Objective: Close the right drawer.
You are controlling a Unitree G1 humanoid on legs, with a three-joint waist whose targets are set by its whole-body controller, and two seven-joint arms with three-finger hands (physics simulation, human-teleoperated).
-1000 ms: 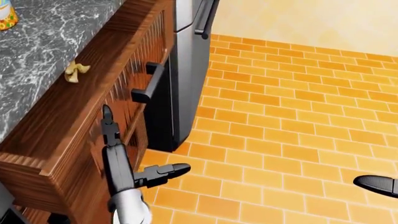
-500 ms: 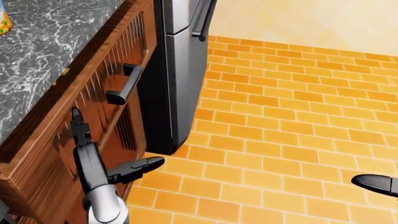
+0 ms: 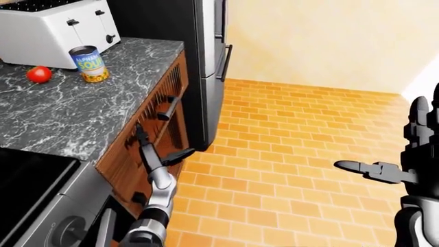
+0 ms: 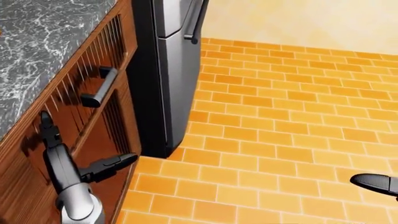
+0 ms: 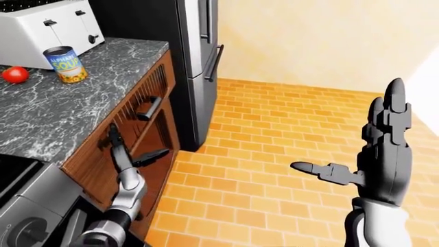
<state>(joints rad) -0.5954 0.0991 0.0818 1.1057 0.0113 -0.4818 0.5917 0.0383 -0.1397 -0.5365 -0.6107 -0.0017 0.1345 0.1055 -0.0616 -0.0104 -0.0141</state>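
The right drawer (image 4: 87, 100) sat under the marble desk (image 3: 82, 103), its wooden slatted face standing out a little from the cabinet front and just beside the steel refrigerator (image 3: 206, 62) in the left-eye view. A dark bar handle (image 4: 98, 87) stood out from its face. The left robot hand (image 4: 62, 158) was spread wide, one finger (image 4: 47, 127) laid flat against the drawer front below the handle and the thumb (image 4: 112, 165) sticking out to the right over the lower cabinet door, gripping nothing. The right robot hand (image 5: 381, 154) was held upright and open well apart from the cabinet, over the orange tiled floor (image 5: 274, 134), its thumb pointing left. On the desk stood a white toaster (image 3: 55, 31), a soup can (image 3: 89, 64) just beside it, and a tomato (image 3: 39, 74) to the can's left. A black stove top (image 3: 27, 180) filled the lower left corner.
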